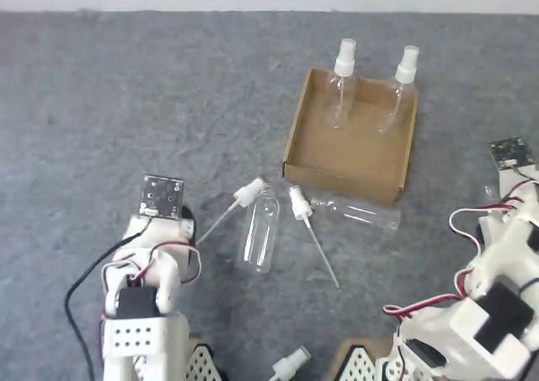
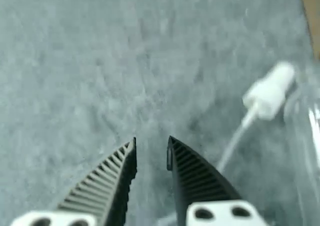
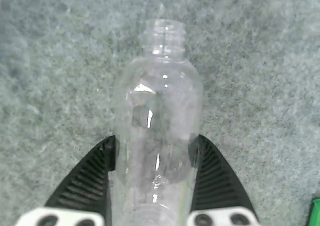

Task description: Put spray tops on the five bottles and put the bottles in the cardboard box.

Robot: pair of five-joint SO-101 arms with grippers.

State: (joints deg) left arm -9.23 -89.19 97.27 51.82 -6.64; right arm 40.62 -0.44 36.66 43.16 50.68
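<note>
My right gripper (image 3: pixel 152 148) is shut on a clear bottle (image 3: pixel 155 116) that has no cap, its open neck pointing away over the carpet. My left gripper (image 2: pixel 150 148) stands slightly open with nothing in it, low over the carpet beside a loose white spray top (image 2: pixel 270 93). That spray top (image 1: pixel 248 193) lies by the neck of a bottle lying on its side (image 1: pixel 259 229). A second loose spray top (image 1: pixel 299 202) lies at the mouth of another lying bottle (image 1: pixel 358 214). The cardboard box (image 1: pixel 345 158) holds two capped bottles (image 1: pixel 341 90) (image 1: pixel 400 94).
A third loose spray top (image 1: pixel 290 364) lies at the near edge between the two arm bases. The left arm (image 1: pixel 156 263) stands at the near left, the right arm (image 1: pixel 497 280) at the near right. Grey carpet covers the table.
</note>
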